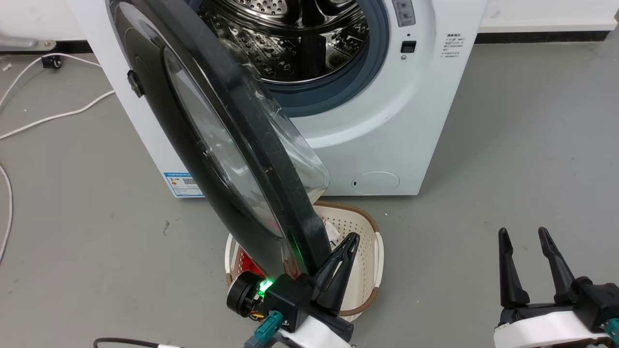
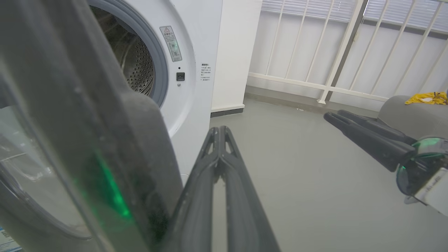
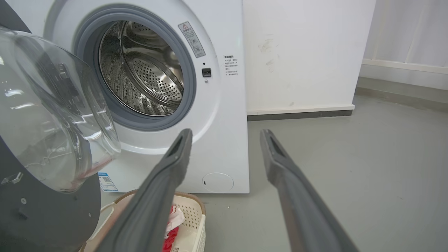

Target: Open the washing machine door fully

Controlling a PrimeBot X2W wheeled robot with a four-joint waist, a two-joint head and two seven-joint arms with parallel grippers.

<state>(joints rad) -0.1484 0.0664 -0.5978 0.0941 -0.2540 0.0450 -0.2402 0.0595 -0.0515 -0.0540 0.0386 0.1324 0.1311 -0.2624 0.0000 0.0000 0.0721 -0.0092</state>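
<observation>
The washing machine door [image 1: 232, 130] stands swung out from the white washer [image 1: 387, 121], hinged at the left, its black rim edge-on to me and its glass bowl [image 3: 45, 115] bulging toward the drum [image 1: 290, 38]. My left gripper [image 1: 352, 240] is shut with nothing between its fingers. It lies close against the washer-facing side of the door's free edge. In the left wrist view the rim [image 2: 70, 122] is just left of the shut fingers [image 2: 219, 130]. My right gripper [image 1: 523, 234] hangs open at the lower right, away from the door, and is open in its own view [image 3: 226, 134].
A cream laundry basket [image 1: 367, 241] with red and white cloth sits on the floor under the door, in front of the washer. White cables [image 1: 53, 116] run over the grey floor at the left. A white railing [image 2: 332, 84] stands beyond the washer's right side.
</observation>
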